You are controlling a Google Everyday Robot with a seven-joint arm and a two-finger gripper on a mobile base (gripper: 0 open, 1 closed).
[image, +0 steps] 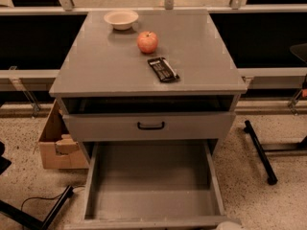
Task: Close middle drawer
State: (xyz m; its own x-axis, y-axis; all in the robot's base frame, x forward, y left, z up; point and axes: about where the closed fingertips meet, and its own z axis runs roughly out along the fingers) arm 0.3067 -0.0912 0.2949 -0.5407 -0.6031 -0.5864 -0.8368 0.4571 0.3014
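Note:
The middle drawer (153,186) is a long grey drawer pulled far out of the grey cabinet (120,71). I look down into its empty inside. Its front (144,223) lies along the bottom edge of the view, and its handle is hidden. Above it, a smaller drawer front (96,127) with a black bar handle (150,125) stands slightly out, with a dark gap over it. Only a small pale rounded part of my gripper (227,225) shows, at the bottom edge by the drawer's front right corner.
On the cabinet top are a white bowl (121,18), a red apple (147,41) and a dark snack packet (163,69). A cardboard box (56,145) stands on the floor to the left. Black chair or stand legs (259,151) lie to the right and a black leg and cable (45,210) at lower left.

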